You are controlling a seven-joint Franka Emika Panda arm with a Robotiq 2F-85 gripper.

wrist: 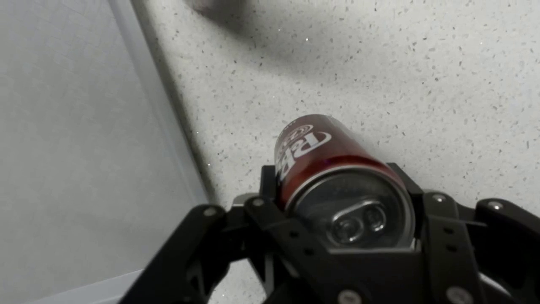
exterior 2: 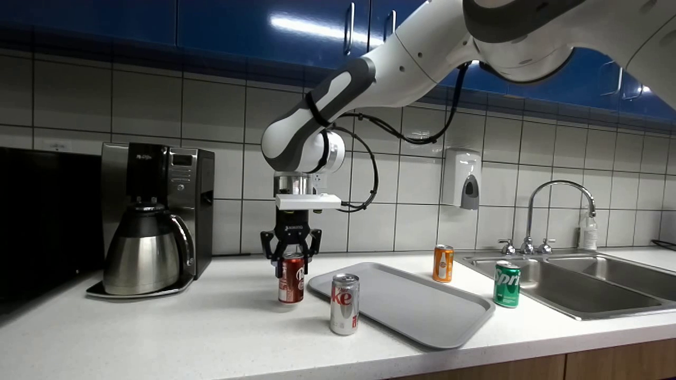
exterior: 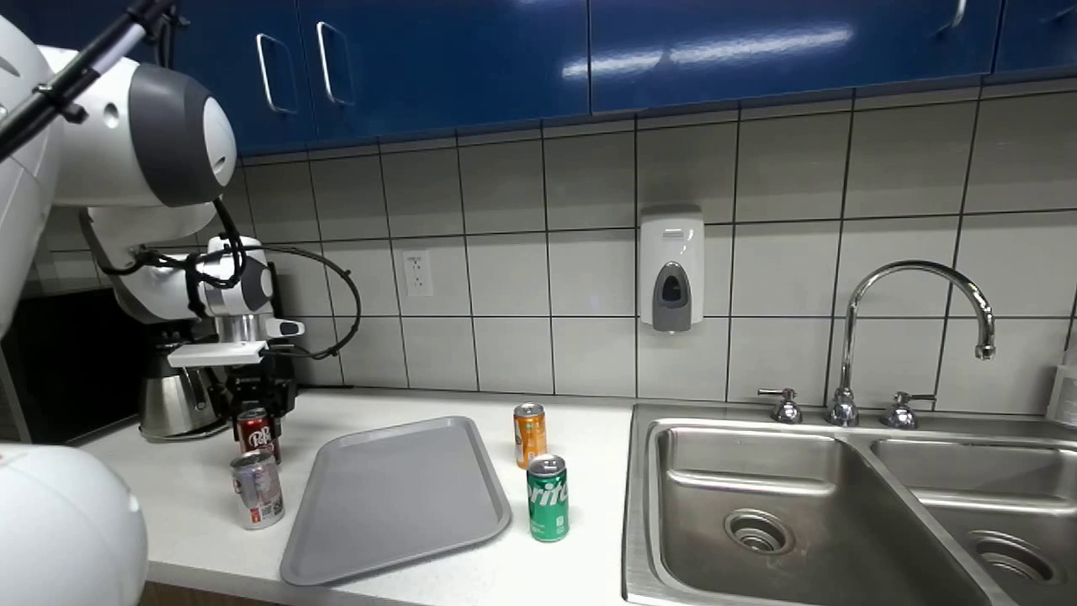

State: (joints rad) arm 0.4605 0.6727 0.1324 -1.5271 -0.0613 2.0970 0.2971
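Observation:
My gripper (exterior 2: 292, 266) points down around the top of a red Dr Pepper can (exterior 2: 291, 287). In the wrist view its fingers (wrist: 337, 181) press on both sides of the red can (wrist: 314, 147), just below the lid. The can is upright; I cannot tell whether its base touches the counter. A silver Diet Coke can (exterior 2: 344, 309) stands close by, also seen in an exterior view (exterior: 257, 497). A grey tray (exterior: 400, 488) lies beside the cans; its edge shows in the wrist view (wrist: 156, 105). An orange can (exterior: 530, 436) and a green Sprite can (exterior: 548, 505) stand past the tray.
A coffee maker (exterior 2: 205, 211) with a steel carafe (exterior 2: 142, 258) stands near the gripper against the tiled wall. A double sink (exterior: 641, 513) with a tall faucet (exterior: 913, 266) is beyond the green can. A soap dispenser (exterior: 671, 244) and blue cabinets (exterior: 454, 59) are above.

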